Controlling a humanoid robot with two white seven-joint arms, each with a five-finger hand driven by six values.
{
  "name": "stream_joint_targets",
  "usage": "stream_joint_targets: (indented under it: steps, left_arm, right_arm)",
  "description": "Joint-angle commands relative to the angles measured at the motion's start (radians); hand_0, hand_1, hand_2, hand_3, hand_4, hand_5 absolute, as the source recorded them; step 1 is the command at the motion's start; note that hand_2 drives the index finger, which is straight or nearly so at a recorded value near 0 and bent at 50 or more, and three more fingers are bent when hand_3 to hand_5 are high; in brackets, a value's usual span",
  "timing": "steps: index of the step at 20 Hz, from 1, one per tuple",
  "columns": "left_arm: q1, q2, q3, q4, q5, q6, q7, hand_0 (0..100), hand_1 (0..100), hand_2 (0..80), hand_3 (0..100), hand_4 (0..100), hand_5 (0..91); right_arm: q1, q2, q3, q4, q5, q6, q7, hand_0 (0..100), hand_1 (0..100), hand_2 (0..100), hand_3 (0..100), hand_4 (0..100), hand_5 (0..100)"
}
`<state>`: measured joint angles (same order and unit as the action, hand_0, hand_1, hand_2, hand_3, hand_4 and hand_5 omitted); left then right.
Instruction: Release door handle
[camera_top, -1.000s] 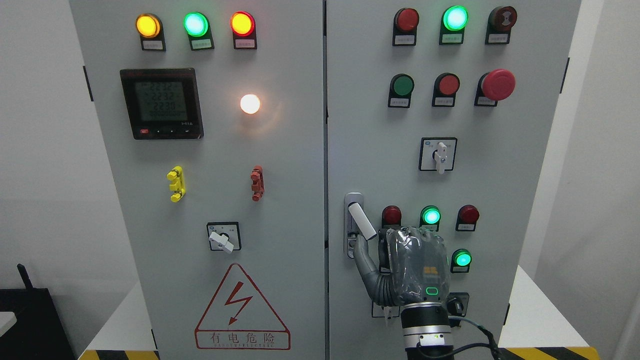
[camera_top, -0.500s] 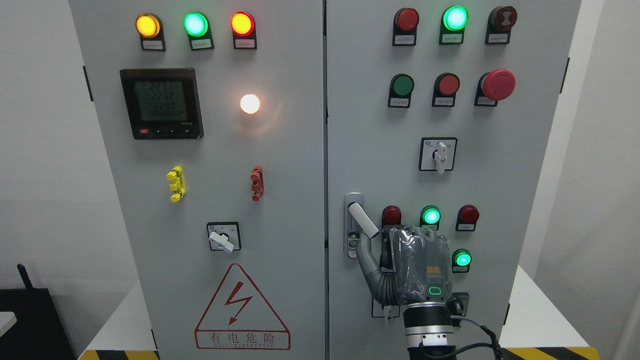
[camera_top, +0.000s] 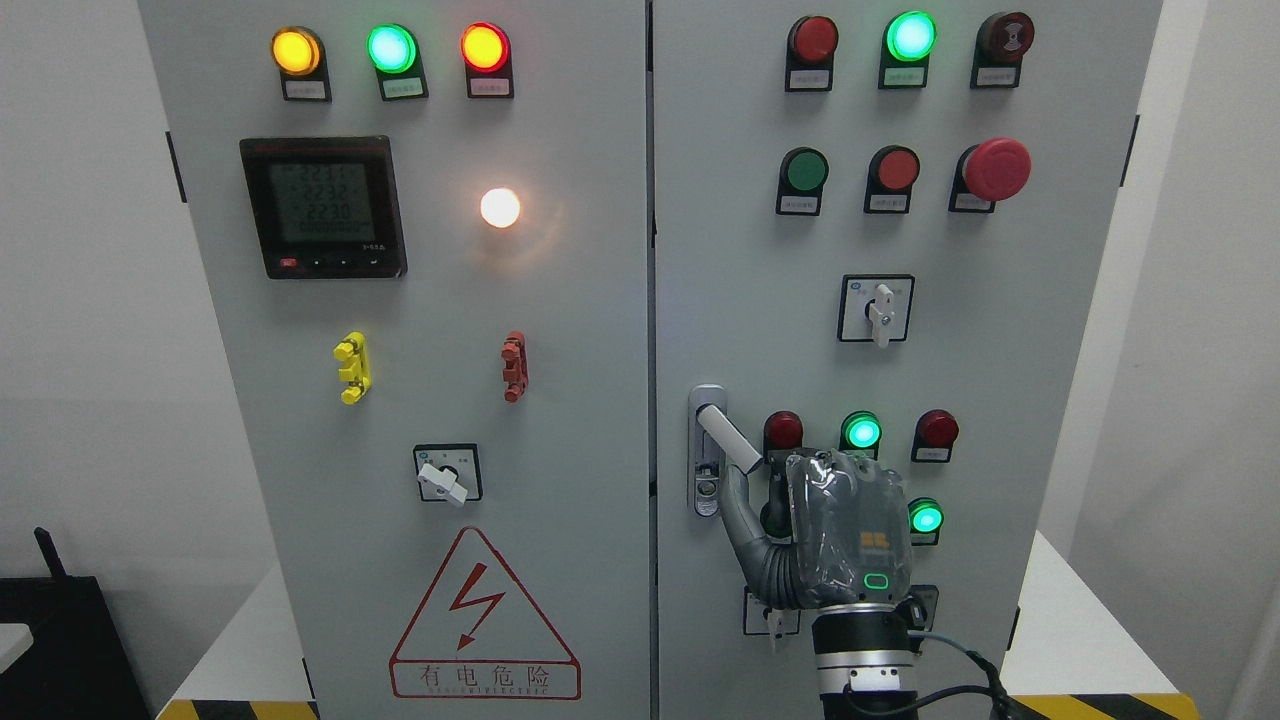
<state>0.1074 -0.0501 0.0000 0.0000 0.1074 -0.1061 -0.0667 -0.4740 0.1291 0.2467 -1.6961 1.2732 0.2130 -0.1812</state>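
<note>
The white lever door handle (camera_top: 727, 436) sits on the left edge of the cabinet's right door (camera_top: 740, 250), pivoted at the top of its metal lock plate (camera_top: 706, 495). It slants down to the right. My right hand (camera_top: 765, 482), grey with a green light on its back, comes up from the bottom edge. Its thumb (camera_top: 738, 505) rises under the handle's free end and its curled fingers close around that end, mostly hidden behind the palm. The left hand is out of view.
Round red and green lamps (camera_top: 861, 432) and buttons lie just above and right of the hand. A rotary switch (camera_top: 877, 310) is higher up and a red mushroom stop button (camera_top: 995, 168) sits at the upper right. The left door carries a meter (camera_top: 323, 206) and a high-voltage warning sign (camera_top: 484, 620).
My right hand has shifted right, taking the handle's free end with it, so the handle now slants further to the right.
</note>
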Motion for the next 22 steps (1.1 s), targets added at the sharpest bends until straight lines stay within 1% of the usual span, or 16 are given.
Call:
stream_joint_targets:
  steps: [1,7,10,22]
  left_arm:
    - [0.000,0.001,-0.014,0.020,0.000,0.000,-0.001,12,39,0.0,0,0,0.0]
    - [0.000,0.001,-0.014,0.020,0.000,0.000,-0.001,12,39,0.0,0,0,0.0]
    - [0.000,0.000,-0.014,0.020,0.000,0.000,-0.001,12,39,0.0,0,0,0.0]
    - [0.000,0.000,-0.014,0.020,0.000,0.000,-0.001,12,39,0.0,0,0,0.0]
  right_arm:
    - [0.000,-0.006,-0.006,0.000,0.002,0.000,-0.001,63,27,100,100,100,97]
    - [0.000,-0.008,-0.009,-0.002,0.002,0.000,-0.004,63,27,100,100,100,97]
    - [0.000,-0.008,-0.007,0.000,0.002,-0.001,-0.021,63,27,100,100,100,97]
    - [-0.005,-0.008,-0.009,0.000,0.002,-0.003,-0.023,63,28,100,100,100,97]
